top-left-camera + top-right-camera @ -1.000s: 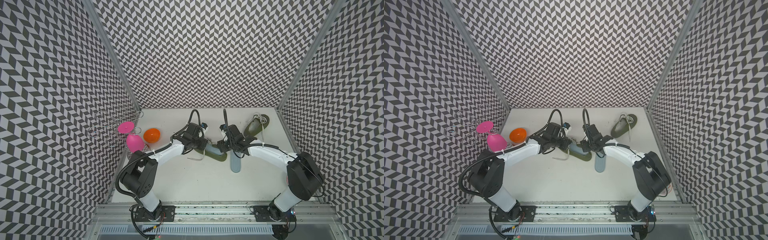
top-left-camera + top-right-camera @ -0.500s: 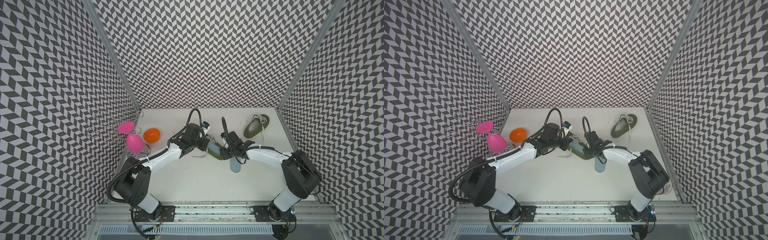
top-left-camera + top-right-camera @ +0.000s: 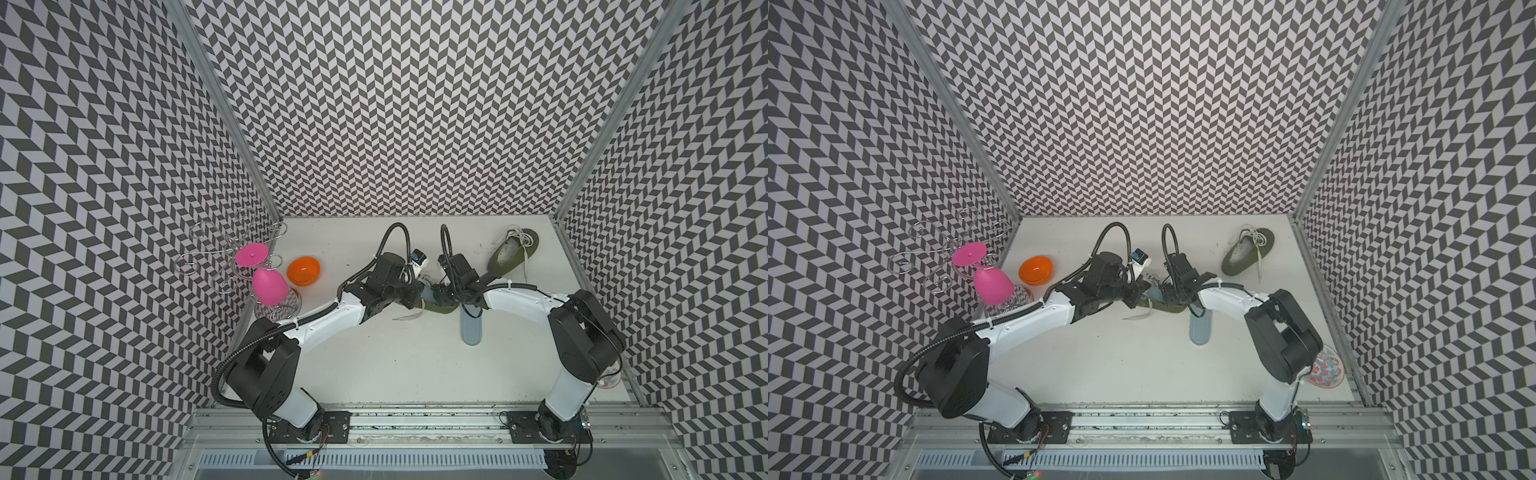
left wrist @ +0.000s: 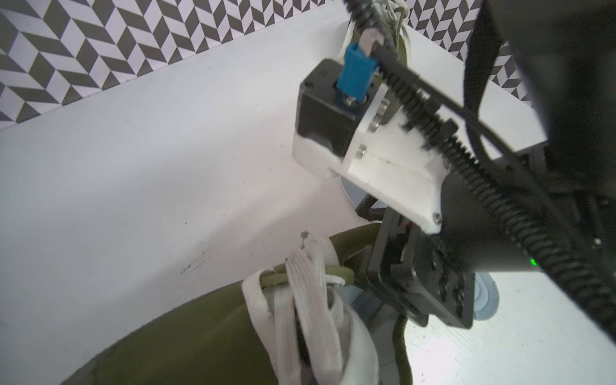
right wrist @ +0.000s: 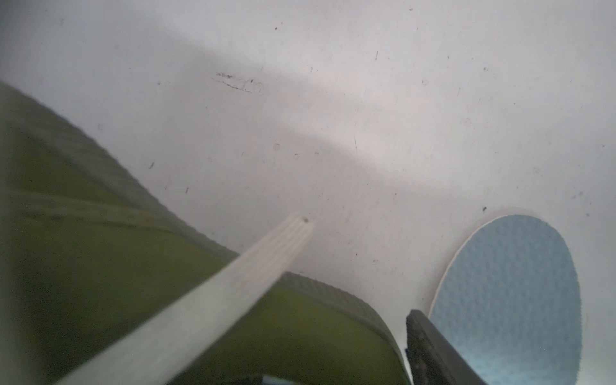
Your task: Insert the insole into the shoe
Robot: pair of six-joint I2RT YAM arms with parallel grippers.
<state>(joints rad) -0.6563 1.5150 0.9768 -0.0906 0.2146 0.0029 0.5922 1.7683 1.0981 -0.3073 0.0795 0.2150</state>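
Note:
An olive shoe (image 3: 444, 310) (image 3: 1170, 310) lies mid-table between both grippers. A blue-grey insole (image 3: 427, 292) (image 3: 1154, 294) sticks out of its opening. My left gripper (image 3: 417, 301) (image 3: 1139, 297) is at the laced end. Its fingers are hidden, and white laces (image 4: 310, 293) and the olive upper (image 4: 186, 336) show low in the left wrist view. My right gripper (image 3: 440, 297) (image 3: 1167, 297) (image 4: 416, 293) is over the opening, open. One dark finger (image 5: 430, 346) stands just outside the shoe's side (image 5: 300, 333), with a sliver of table between them.
A second insole (image 3: 471, 328) (image 5: 510, 293) lies flat just right of the shoe. Another olive shoe (image 3: 513, 254) sits back right. An orange bowl (image 3: 304, 271), a pink glass (image 3: 269, 285) and a wire rack (image 3: 216, 257) are at the left wall. A patterned plate (image 3: 1325, 370) is front right.
My right gripper has moved down, closer to the shoe. The shoe and the left gripper have shifted only slightly.

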